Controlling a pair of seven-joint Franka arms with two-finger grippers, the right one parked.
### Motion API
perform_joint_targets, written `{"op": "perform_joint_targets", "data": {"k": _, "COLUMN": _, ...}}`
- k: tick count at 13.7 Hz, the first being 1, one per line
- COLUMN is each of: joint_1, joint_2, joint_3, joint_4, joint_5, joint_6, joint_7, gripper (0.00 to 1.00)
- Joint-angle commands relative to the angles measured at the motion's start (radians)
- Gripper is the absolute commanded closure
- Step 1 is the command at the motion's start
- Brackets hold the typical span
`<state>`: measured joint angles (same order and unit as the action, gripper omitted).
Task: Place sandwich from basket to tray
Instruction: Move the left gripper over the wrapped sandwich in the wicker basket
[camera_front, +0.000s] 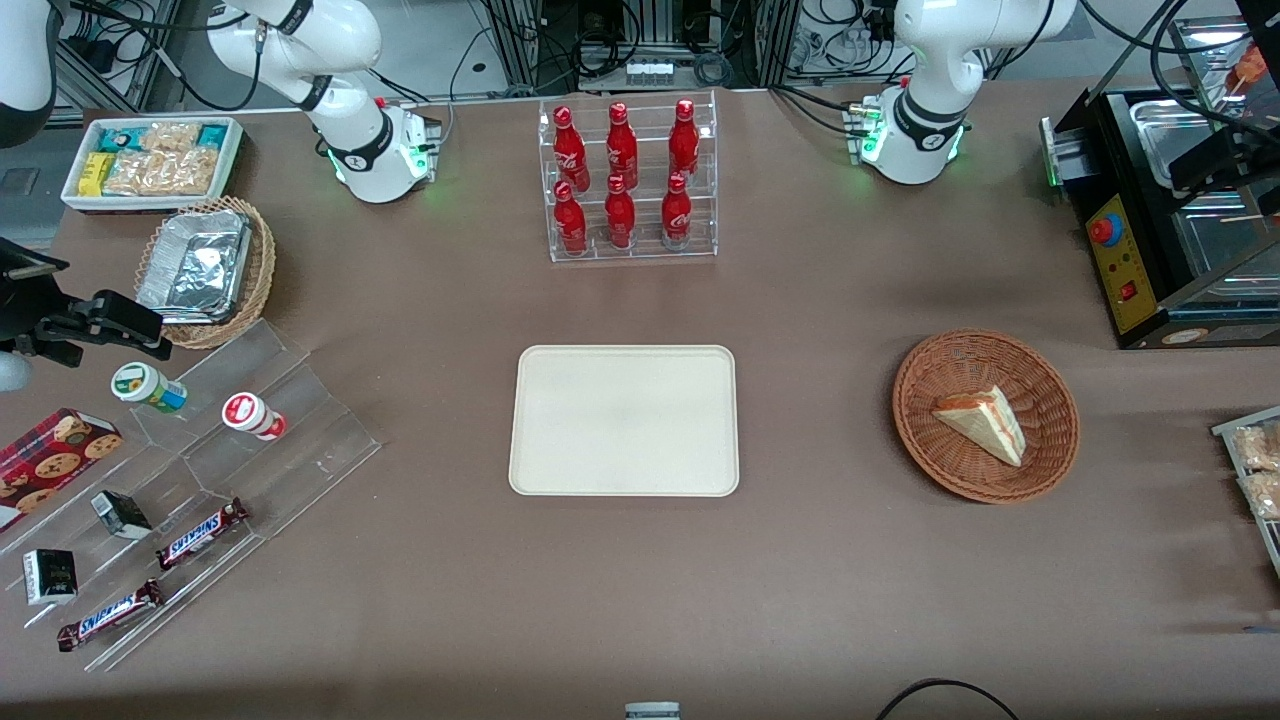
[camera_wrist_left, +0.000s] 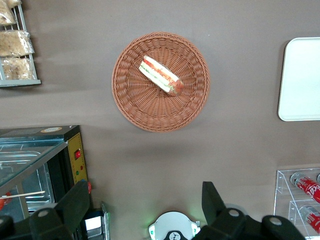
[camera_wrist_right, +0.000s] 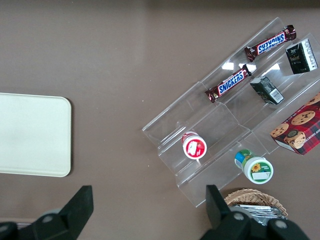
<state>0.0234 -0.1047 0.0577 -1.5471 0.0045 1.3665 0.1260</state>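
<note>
1 sandwich (camera_front: 984, 421) lies in 1 basket (camera_front: 930, 452); 1 tray (camera_front: 625, 421) is bare. The gripper (camera_wrist_left: 145, 210) hangs wide high near the oven.

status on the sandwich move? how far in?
Nothing done yet: the sandwich lies in the basket, and the tray is bare. In hand: the claw hangs open above the table near the oven, holding nothing. Left: descend, grasp, carry, set down on the tray.

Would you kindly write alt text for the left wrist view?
A sandwich lies in a round wicker basket on a brown table, seen from above by the gripper, whose fingers are open high over the table. An edge of the cream tray shows beside it.
</note>
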Motion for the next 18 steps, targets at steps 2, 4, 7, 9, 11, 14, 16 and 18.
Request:
{"op": "perform_joint_targets", "data": {"k": 2, "joint_1": 0.004, "joint_2": 0.022, "joint_3": -0.002, "joint_4": 0.019, "joint_5": -0.011, "joint_6": -0.024, "joint_7": 0.009, "gripper": 0.0}}
{"op": "perform_joint_targets", "data": {"k": 4, "joint_1": 0.003, "joint_2": 0.062, "joint_3": -0.002, "joint_4": 0.019, "joint_5": 0.0, "joint_6": -0.018, "joint_7": -0.026, "gripper": 0.0}}
{"op": "perform_joint_targets", "data": {"k": 7, "joint_1": -0.013, "joint_2": 0.135, "joint_3": -0.007, "joint_4": 0.016, "joint_5": 0.002, "joint_6": -0.003, "joint_7": -0.227, "gripper": 0.0}}
{"op": "perform_joint_targets", "data": {"k": 9, "joint_1": -0.014, "joint_2": 0.161, "joint_3": -0.009, "joint_4": -0.004, "joint_5": 0.0, "joint_6": 0.038, "joint_7": -0.275, "gripper": 0.0}}
{"op": "perform_joint_targets", "data": {"k": 11, "joint_1": -0.01, "joint_2": 0.163, "joint_3": -0.009, "joint_4": -0.059, "joint_5": -0.017, "joint_6": 0.081, "joint_7": -0.302, "gripper": 0.0}}
{"op": "perform_joint_targets", "data": {"k": 14, "joint_1": -0.013, "joint_2": 0.183, "joint_3": -0.009, "joint_4": -0.125, "joint_5": -0.058, "joint_6": 0.189, "joint_7": -0.487, "gripper": 0.0}}
{"op": "perform_joint_targets", "data": {"k": 16, "joint_1": -0.028, "joint_2": 0.227, "joint_3": -0.009, "joint_4": -0.136, "joint_5": -0.055, "joint_6": 0.25, "joint_7": -0.635, "gripper": 0.0}}
{"op": "perform_joint_targets", "data": {"k": 18, "joint_1": -0.037, "joint_2": 0.27, "joint_3": -0.009, "joint_4": -0.136, "joint_5": -0.055, "joint_6": 0.295, "joint_7": -0.734, "gripper": 0.0}}
